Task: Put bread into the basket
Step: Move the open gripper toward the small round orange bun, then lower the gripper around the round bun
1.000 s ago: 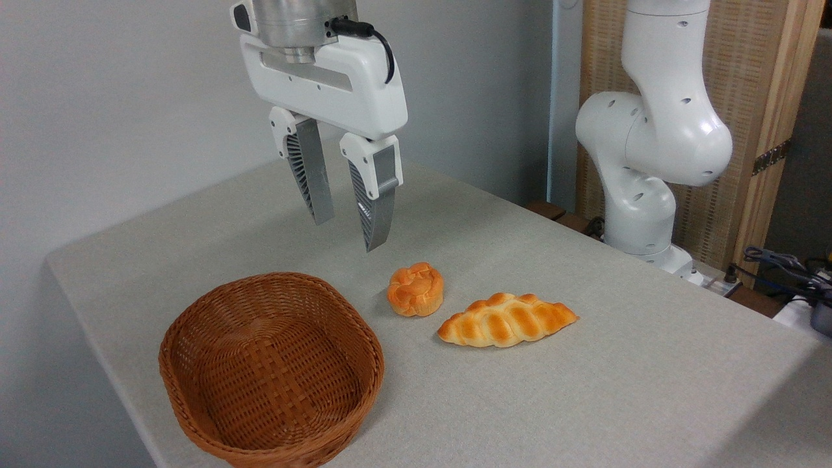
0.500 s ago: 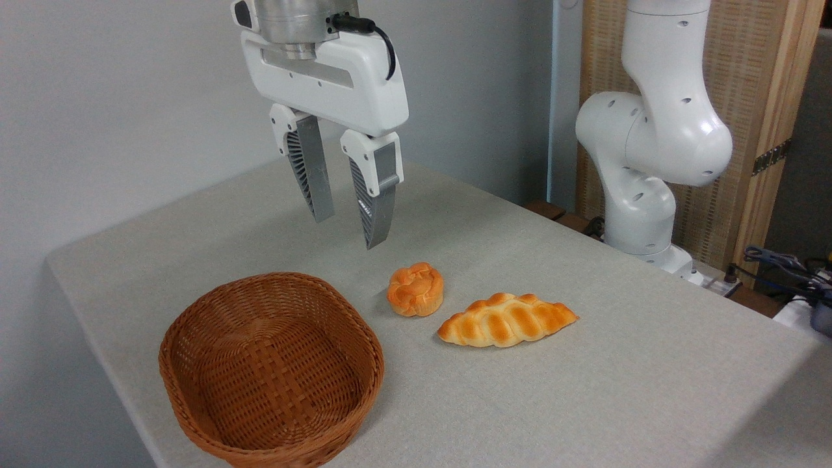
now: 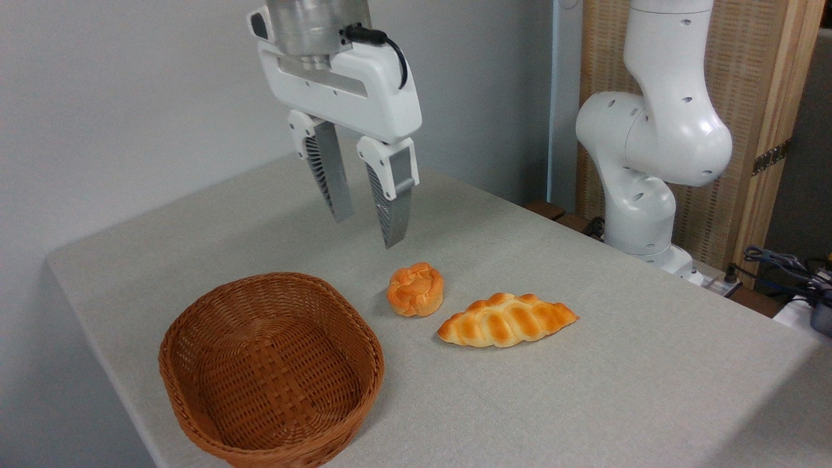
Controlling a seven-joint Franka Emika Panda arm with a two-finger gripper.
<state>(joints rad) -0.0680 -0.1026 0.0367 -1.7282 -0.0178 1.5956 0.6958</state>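
Bun [image 3: 416,289] on table [image 3: 585,390], untouched. Basket [image 3: 195,403] near, at its 8 o'clock. Loaf [image 3: 507,320] just beside bun, at 4 o'clock. Gripper [image 3: 368,229] in air at 12 o'clock, fingers apart, holding nothing.

Gripper [image 3: 368,233] shifted rightward from a second ago, fingertips now nearly above the bread [image 3: 416,290], farther from the tabletop's left edge, height about the same, jaws parted as before with nothing between them
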